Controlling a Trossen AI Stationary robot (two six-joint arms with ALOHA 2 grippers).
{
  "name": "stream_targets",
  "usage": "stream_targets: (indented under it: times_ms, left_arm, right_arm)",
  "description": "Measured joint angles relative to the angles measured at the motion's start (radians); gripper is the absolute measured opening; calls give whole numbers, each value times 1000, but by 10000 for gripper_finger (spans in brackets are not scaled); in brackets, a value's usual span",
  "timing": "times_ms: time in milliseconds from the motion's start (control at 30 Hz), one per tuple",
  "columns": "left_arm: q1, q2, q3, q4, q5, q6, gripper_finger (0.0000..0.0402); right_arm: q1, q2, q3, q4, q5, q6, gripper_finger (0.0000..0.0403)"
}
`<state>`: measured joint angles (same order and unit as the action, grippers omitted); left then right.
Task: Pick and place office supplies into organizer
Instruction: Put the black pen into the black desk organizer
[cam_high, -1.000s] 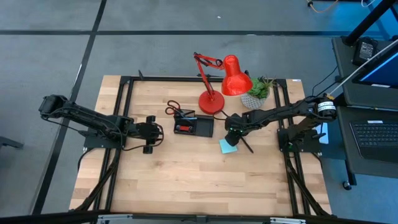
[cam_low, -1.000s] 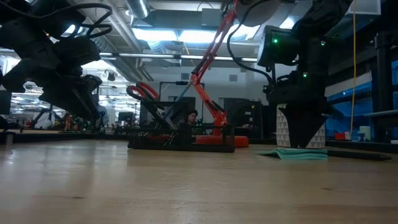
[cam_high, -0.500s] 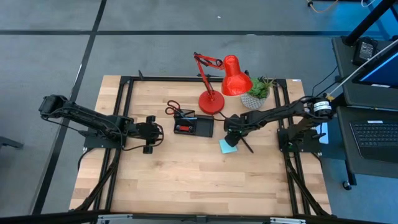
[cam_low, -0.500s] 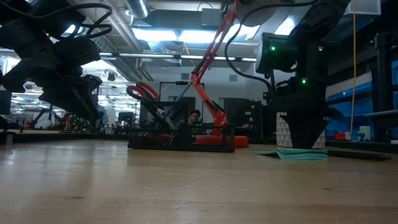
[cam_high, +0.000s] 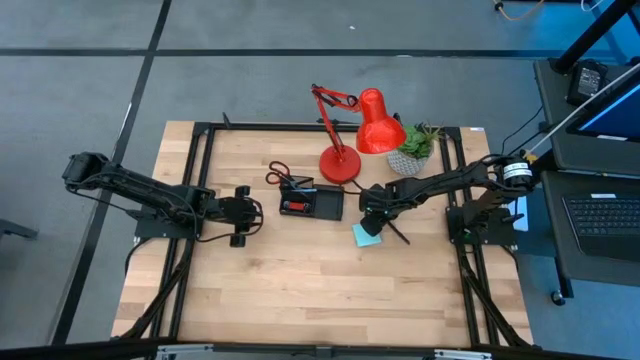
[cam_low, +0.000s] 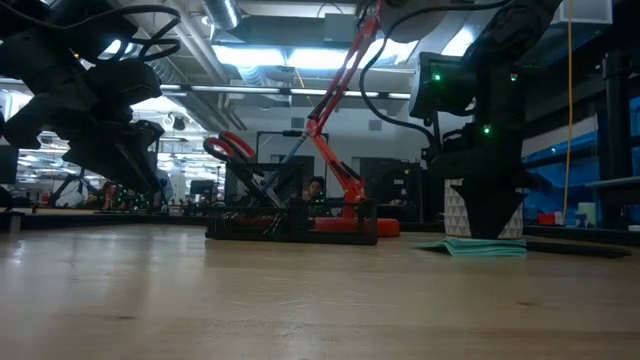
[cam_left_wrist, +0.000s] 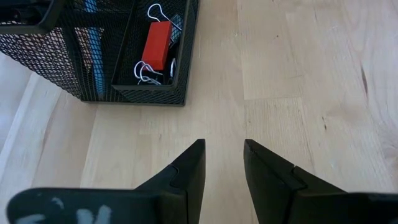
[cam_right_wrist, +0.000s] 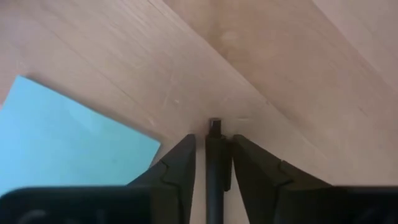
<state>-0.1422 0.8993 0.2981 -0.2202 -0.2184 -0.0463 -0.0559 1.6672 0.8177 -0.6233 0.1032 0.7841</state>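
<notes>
In the high view the right claw (cam_high: 374, 222) covers the top edge of the cyan sticky-note pad (cam_high: 366, 236) and part of the black pen (cam_high: 396, 235). The right wrist view cuts the pad off toward nine o'clock, and the pen's lower length runs out of sight between the fingers (cam_right_wrist: 177, 168). The organizer (cam_left_wrist: 106, 56) is cropped at twelve o'clock in the left wrist view; its contents are too small to tell from above.
</notes>
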Motion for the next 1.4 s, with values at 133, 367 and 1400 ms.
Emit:
stream_targets:
  times_ms: [133, 367, 1400]
  left_arm:
    - [0, 0, 0, 0, 0, 0, 104]
    - [0, 0, 0, 0, 0, 0, 104]
    - [0, 0, 0, 0, 0, 0, 104]
  right_arm:
    - [0, 0, 0, -2, 0, 0, 92]
    - [0, 1, -1, -4, 3, -2, 67]
    - [18, 12, 121, -32, -4, -43, 52]
